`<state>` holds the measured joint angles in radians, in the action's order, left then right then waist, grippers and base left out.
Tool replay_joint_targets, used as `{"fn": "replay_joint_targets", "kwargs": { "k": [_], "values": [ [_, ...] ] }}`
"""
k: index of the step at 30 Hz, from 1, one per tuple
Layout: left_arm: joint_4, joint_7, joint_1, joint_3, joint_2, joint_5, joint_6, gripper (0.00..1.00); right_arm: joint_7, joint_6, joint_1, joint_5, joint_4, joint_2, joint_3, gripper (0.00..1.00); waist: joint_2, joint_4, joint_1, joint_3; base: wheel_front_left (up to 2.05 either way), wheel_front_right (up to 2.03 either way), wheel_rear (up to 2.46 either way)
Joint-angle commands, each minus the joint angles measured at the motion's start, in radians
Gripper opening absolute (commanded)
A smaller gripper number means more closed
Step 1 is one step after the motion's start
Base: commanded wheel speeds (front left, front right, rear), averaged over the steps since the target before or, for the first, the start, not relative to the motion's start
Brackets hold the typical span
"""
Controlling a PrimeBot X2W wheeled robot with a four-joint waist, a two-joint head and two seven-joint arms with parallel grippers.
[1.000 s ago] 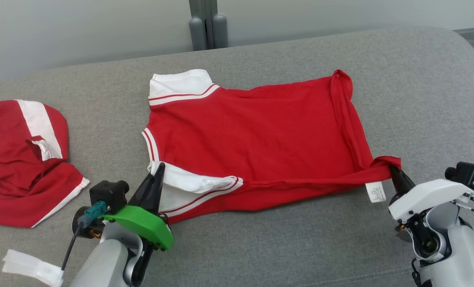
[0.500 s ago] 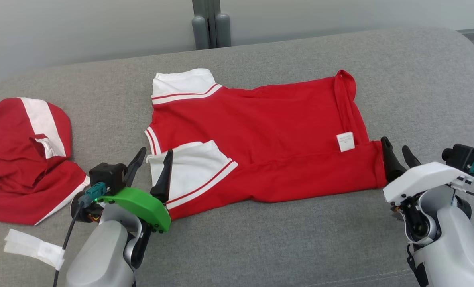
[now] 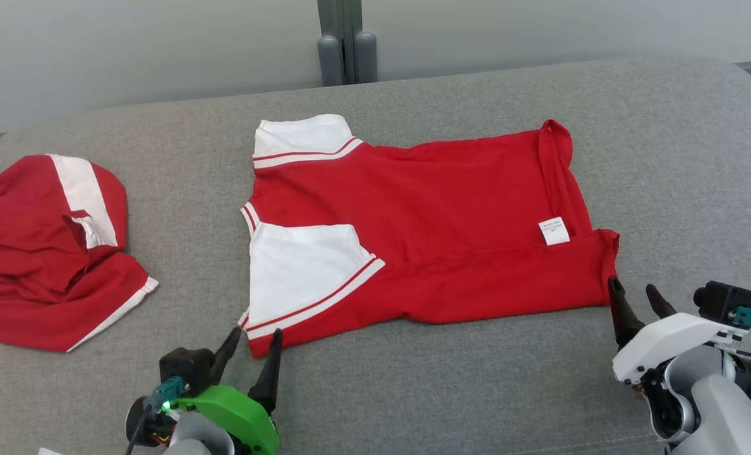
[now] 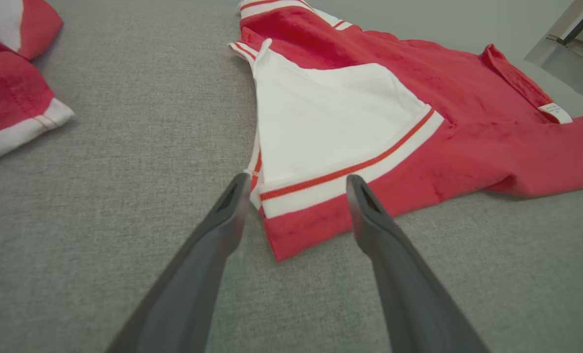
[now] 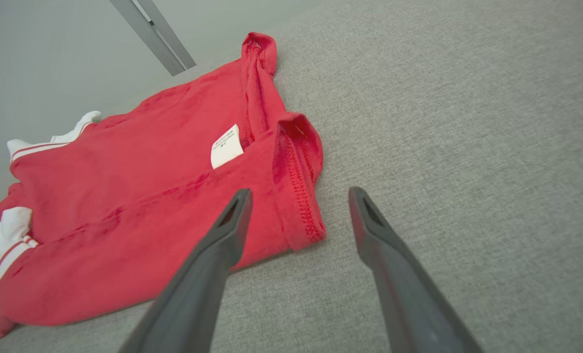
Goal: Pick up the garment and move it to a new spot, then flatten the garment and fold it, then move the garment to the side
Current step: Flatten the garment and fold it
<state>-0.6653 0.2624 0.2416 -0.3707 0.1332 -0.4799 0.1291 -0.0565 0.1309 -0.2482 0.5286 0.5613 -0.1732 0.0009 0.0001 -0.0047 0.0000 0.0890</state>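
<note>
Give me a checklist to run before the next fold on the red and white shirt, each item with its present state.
1. Left gripper released: ok, jaws apart, with the shirt's near-left corner lying between them.
2. Right gripper released: ok, jaws apart beside the near-right corner.
3. Near edge folded over the body: ok, the white sleeve lies flat on top.
4. Right hem flat: not ok, it is rolled over in a ridge.
5. Far sleeve folded in: not ok, it sticks out.
6. Other red garment out of the way: ok, it lies apart on the left.
</note>
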Motion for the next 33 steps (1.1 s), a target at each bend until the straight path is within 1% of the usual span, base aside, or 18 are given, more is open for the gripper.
{"fn": "replay_joint_targets", "kwargs": {
  "k": [1,12,13,14,15,16,17,22,26,33],
  "values": [
    [-0.018,0.003,0.001,-0.006,0.000,0.001,0.002,1.00,-0.008,0.000,-0.018,-0.010,0.012,-0.003,0.009,1.00,-0.0001,0.002,0.0000,0.008,0.00,0.00,0.00],
    [-0.167,0.002,0.089,-0.041,-0.019,-0.049,0.001,1.00,-0.054,0.000,-0.118,-0.029,0.189,-0.003,0.065,1.00,-0.0001,0.004,0.0000,0.043,0.00,0.00,0.00],
    [-0.182,0.001,0.098,-0.048,-0.021,-0.054,0.001,0.81,-0.061,0.000,-0.129,-0.028,0.206,0.000,0.072,1.00,-0.0001,0.004,0.0000,0.046,0.00,0.00,0.00],
    [-0.190,0.001,0.107,-0.052,-0.023,-0.058,0.001,0.44,-0.064,0.000,-0.135,-0.026,0.218,0.003,0.078,1.00,-0.0001,0.003,0.0000,0.048,0.00,0.00,0.00],
    [-0.195,0.001,0.115,-0.055,-0.026,-0.066,0.001,0.10,-0.067,0.000,-0.143,-0.020,0.233,0.006,0.087,0.42,-0.0001,0.003,0.0000,0.050,0.00,0.00,0.00],
    [-0.196,0.001,0.121,-0.058,-0.027,-0.071,0.001,0.00,-0.069,0.000,-0.149,-0.016,0.245,0.008,0.093,0.25,-0.0001,0.002,0.0000,0.052,0.00,0.00,0.00],
    [-0.193,0.001,0.125,-0.054,-0.027,-0.083,0.001,0.00,-0.073,0.000,-0.156,-0.011,0.258,0.008,0.100,0.00,-0.0001,0.002,0.0000,0.053,0.00,0.00,0.00],
    [-0.161,0.001,0.124,-0.021,-0.006,-0.104,0.001,0.00,-0.112,0.000,-0.175,0.014,0.300,0.013,0.129,0.00,-0.0001,0.006,0.0000,0.045,0.00,0.00,0.00],
    [-0.111,0.002,0.080,0.007,0.003,-0.099,0.001,0.00,-0.151,-0.001,-0.157,0.044,0.306,0.003,0.150,0.00,-0.0001,0.013,0.0000,0.013,0.00,0.00,0.00],
    [0.001,0.002,-0.071,0.066,-0.001,-0.068,-0.004,0.00,-0.184,-0.001,-0.054,0.084,0.235,-0.030,0.199,0.00,-0.0001,0.019,0.0000,-0.059,0.00,0.00,0.00]
  ]
}}
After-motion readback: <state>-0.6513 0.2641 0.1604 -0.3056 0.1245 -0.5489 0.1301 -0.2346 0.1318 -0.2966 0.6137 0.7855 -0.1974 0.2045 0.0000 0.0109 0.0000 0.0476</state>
